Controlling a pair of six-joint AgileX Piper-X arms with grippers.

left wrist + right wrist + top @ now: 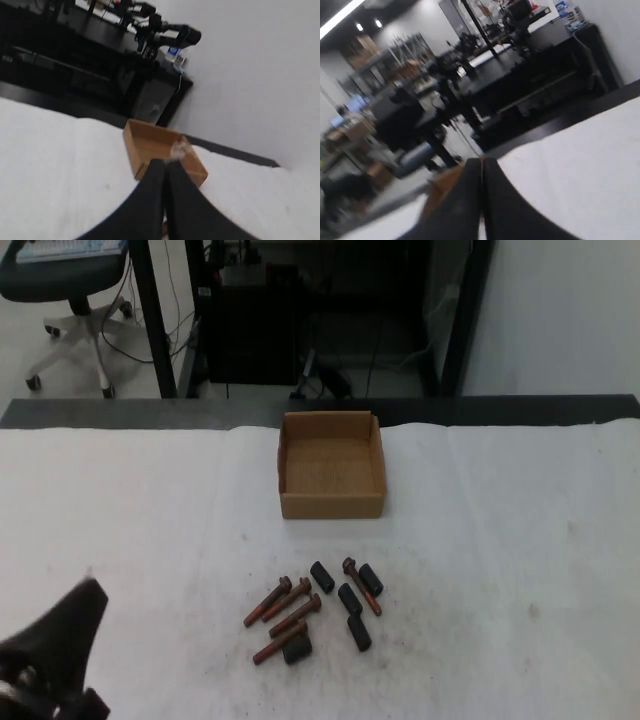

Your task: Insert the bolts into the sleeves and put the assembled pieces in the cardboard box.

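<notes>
Several copper-coloured bolts [285, 608] lie in a loose cluster on the white cloth, in front of the open cardboard box [332, 502]. Several short black sleeves [350, 598] lie beside them, with one more bolt [362, 587] among them. One sleeve [297, 648] touches the nearest bolt's end. The box looks empty. My left gripper [165, 165] is shut with nothing in it and points toward the box [150, 147]. The dark arm [62, 645] at the near left corner is well clear of the parts. My right gripper [481, 162] is also shut and empty, above the cloth.
White cloth [520, 570] covers the bench out to its dark far edge [120, 412]. Beyond that edge are an office chair [70, 290] and dark racks. Open cloth lies on both sides of the parts.
</notes>
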